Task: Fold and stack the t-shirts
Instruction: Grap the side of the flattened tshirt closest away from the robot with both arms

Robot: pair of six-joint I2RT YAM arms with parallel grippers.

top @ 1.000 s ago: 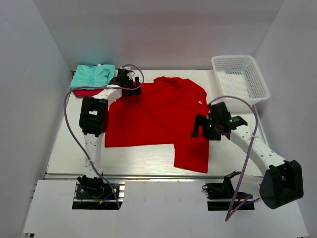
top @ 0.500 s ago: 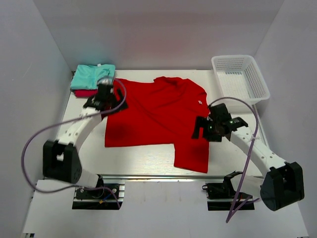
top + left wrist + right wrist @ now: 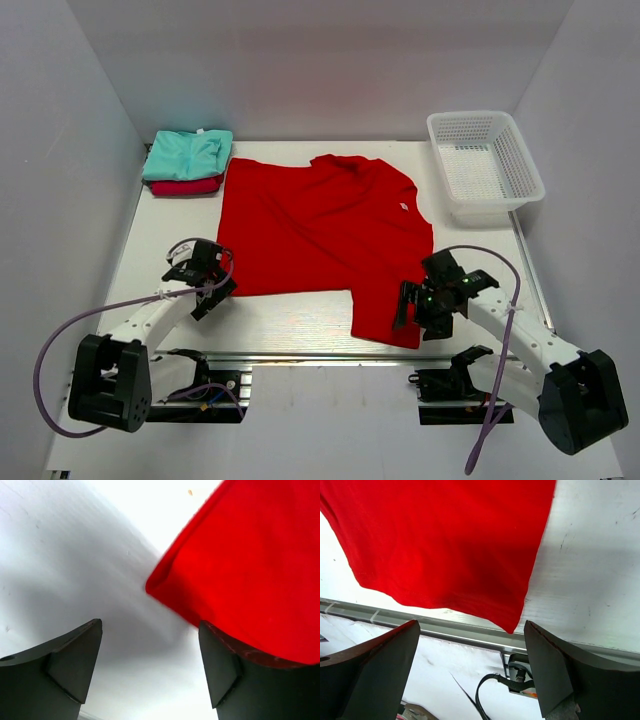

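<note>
Both arms have drawn back toward the near edge of the table since the earlier frames; the left arm has left the far left stack.

Top external view: the red t-shirt lies spread flat mid-table, one sleeve stretched out toward the near edge. The mint t-shirt rests folded on the crimson t-shirt at the far left corner. The white basket stands at the far right. The left gripper sits at the shirt's near left corner, and the right gripper at its near right corner.

Left wrist view: the left gripper has its jaws spread wide, gripping nothing. The red t-shirt corner lies just ahead, its edge by one finger.

Right wrist view: the right gripper stands fully spread and empty above the red t-shirt hem corner.
</note>
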